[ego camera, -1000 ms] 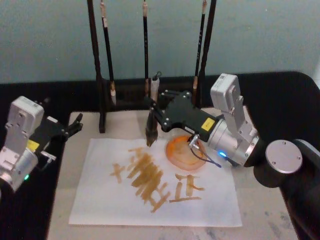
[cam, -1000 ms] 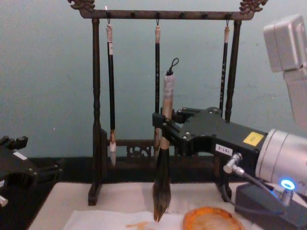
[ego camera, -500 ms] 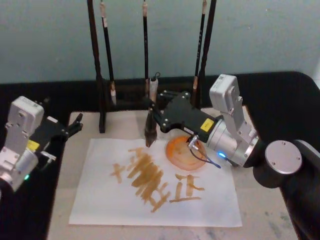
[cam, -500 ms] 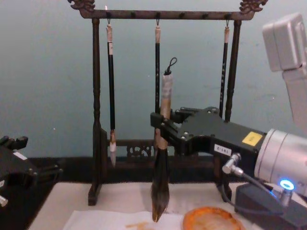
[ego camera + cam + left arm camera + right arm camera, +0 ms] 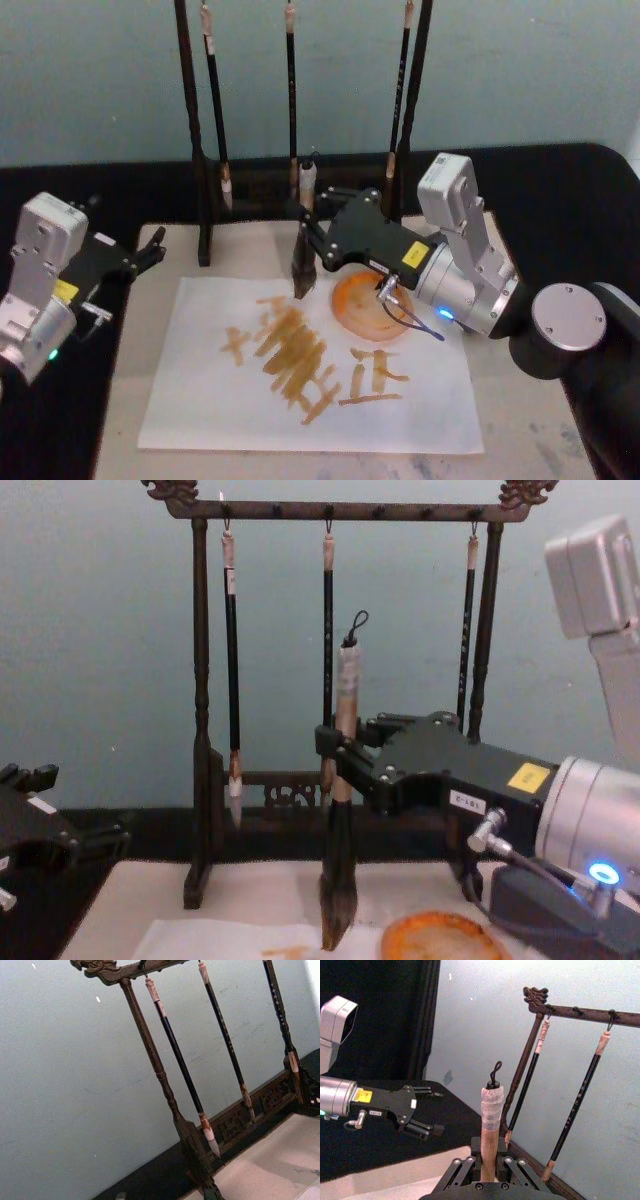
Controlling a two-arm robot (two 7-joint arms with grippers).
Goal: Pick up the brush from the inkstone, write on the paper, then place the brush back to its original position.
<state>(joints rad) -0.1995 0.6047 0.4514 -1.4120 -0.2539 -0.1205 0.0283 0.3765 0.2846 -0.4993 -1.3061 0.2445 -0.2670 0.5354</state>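
– Black jaws on the right gripper point(image 5: 305, 222), what state?
– Clamped on the large thick calligraphy brush point(image 5: 301, 262), on its pale beige handle just above the dark ferrule. It stands close to upright, black cord loop on top, bushy dark tuft pointing down.
– Tuft on the sheet?
– Its tip is over the far part of the thin white paper sheet point(image 5: 200, 390), at the top of the orange brush strokes point(image 5: 290, 350). Whether it touches, cannot tell. Neither the head view nor the chest view settles it.
– Inkstone?
– On the far right part of the sheet there's the round orange inkstone dish point(image 5: 355, 312), just to the right of the tuft and partly under the right gripper's body. Tuft and dish are apart.
– Other arm?
– Parked. The left gripper point(image 5: 155, 245) is near the far left corner of the cream mat point(image 5: 245, 250), well apart from the brush. The right wrist view shows its jaws spread with nothing between them.
– Background?
– At the mat's far side stands a dark wooden brush rack point(image 5: 200, 680). Three thin black-handled brushes point(image 5: 232, 660) hang from its top bar, and the held brush is in front of the middle one. Everything is on a black worktop point(image 5: 570, 190), with a pale blue-grey wall point(image 5: 500, 80) behind.
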